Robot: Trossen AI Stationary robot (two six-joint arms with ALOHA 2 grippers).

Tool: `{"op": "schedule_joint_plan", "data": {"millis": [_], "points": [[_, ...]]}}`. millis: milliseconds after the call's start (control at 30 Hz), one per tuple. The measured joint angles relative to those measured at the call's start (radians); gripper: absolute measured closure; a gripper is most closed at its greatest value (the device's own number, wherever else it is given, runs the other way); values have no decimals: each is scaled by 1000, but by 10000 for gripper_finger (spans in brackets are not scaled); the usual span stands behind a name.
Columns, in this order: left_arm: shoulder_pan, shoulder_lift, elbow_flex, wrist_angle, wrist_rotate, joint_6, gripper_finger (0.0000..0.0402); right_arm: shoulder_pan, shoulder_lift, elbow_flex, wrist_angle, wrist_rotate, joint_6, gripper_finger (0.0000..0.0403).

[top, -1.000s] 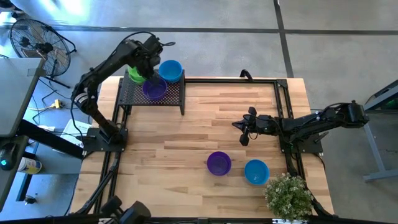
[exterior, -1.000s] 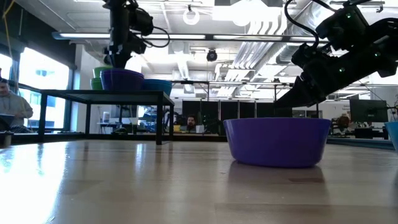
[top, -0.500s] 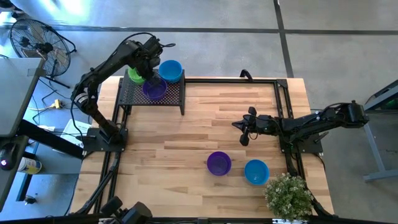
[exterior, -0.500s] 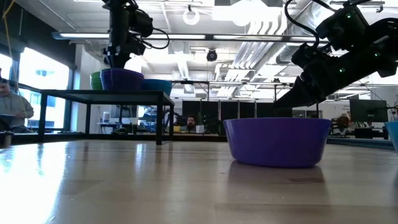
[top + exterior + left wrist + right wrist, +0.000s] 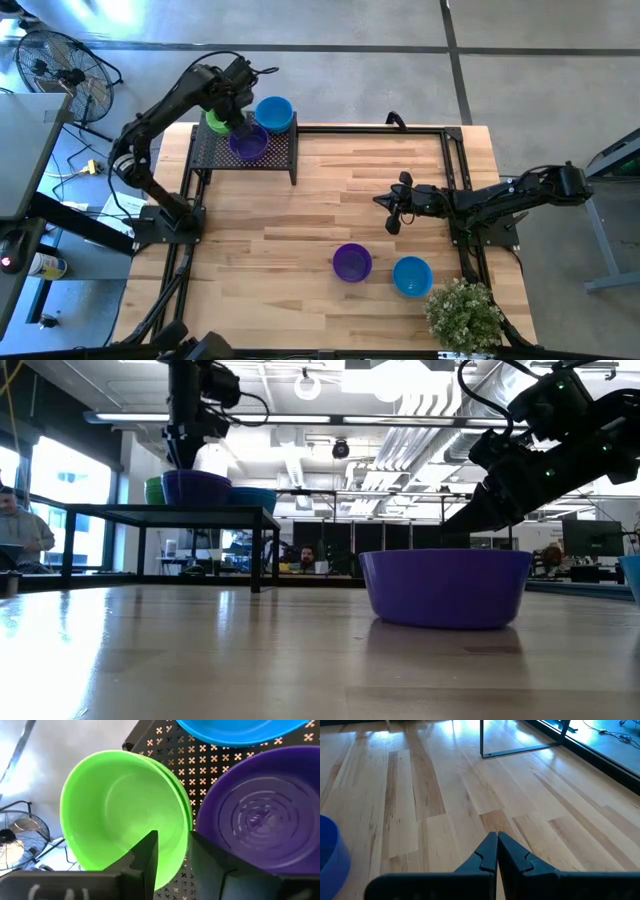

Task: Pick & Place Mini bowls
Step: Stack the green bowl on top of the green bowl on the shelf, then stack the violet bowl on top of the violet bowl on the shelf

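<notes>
Glossy lime green bowl on black mesh rack — left end effector straddling its rim, parted narrowly

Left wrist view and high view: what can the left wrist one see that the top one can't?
Only the left wrist view shows ring ridges inside the purple bowl and a second green rim nested under the green bowl. Only the high view shows the right gripper, a plant and two more bowls on the table. Both show the rack and blue bowl.

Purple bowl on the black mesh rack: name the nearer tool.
Left. The left tool hangs beside the purple bowl; the right tool waits mid-table, well away.
</notes>
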Motion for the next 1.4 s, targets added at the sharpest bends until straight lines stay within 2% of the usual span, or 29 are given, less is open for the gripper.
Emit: {"op": "schedule_joint_plan", "data": {"millis": [300, 400, 467, 600, 700, 867, 1000, 1167, 1333, 1400], "points": [[-1, -113, 0, 2, 6, -11, 302, 0, 0, 0, 0, -1, 2, 402], [-36, -177, -4, 68, 54, -49, 323, 0, 0, 0, 0, -29, 3, 403], [-84, -246, -47, 174, 95, -73, 346, 0, 0, 0, 0, -57, 3, 402], [-201, -425, -248, 447, 193, -102, 392, 0, 0, 0, 0, -101, 36, 402], [-316, -547, -468, 713, 245, -148, 393, 0, 0, 0, 0, -127, 57, 403], [-520, -698, -841, 1131, 249, -184, 394, 0, 0, 30, -47, -170, 137, 399], [-664, -735, -1087, 1435, 209, -183, 400, 32, 0, 128, -249, -173, 177, 382], [-803, -726, -1277, 1729, 114, -175, 401, 135, 0, 293, -549, -125, 182, 345], [-887, -702, -1393, 1983, 53, -129, 401, 288, 13, 448, -796, -76, 160, 300], [-899, -702, -1414, 2029, 52, -117, 401, 349, 41, 510, -866, -71, 138, 284]]}}
